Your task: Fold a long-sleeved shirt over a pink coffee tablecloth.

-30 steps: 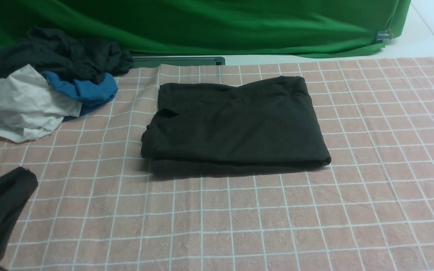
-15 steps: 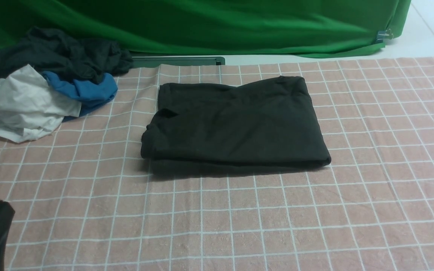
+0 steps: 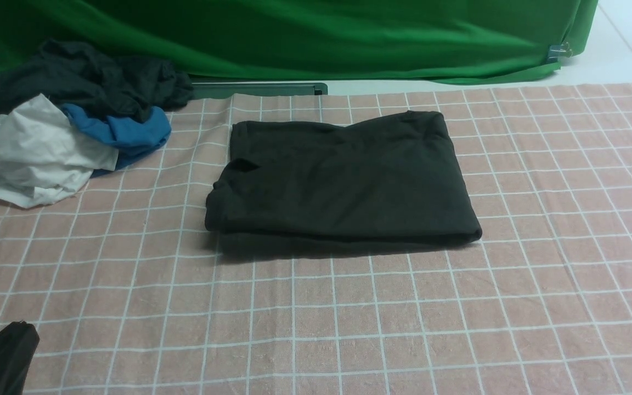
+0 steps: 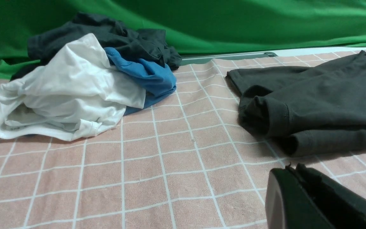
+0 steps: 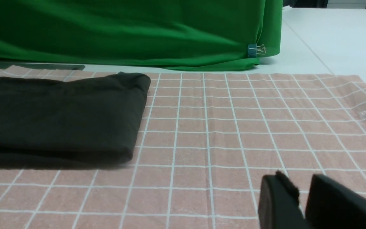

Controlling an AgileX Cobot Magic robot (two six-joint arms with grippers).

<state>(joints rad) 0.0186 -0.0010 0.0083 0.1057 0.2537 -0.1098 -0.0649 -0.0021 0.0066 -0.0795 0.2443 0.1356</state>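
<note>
I see the long-sleeved shirt (image 3: pixel 343 181) folded into a flat black rectangle in the middle of the pink coffee tablecloth (image 3: pixel 557 230), with a heap of loose clothes (image 3: pixel 69 120) at the far left near the green backdrop (image 3: pixel 316 38). My left gripper (image 4: pixel 292 168) has its jaws pressed together, holding nothing, well away from the shirt. My right gripper (image 5: pixel 300 186) shows a narrow gap and looks empty, though I only see the tips.

A crumpled pile of clothes (image 3: pixel 69 118), black, white and blue, is lying at the far left. A green backdrop cloth (image 3: pixel 294 38) is hanging behind, a binder clip (image 3: pixel 559 52) pinching its corner.
</note>
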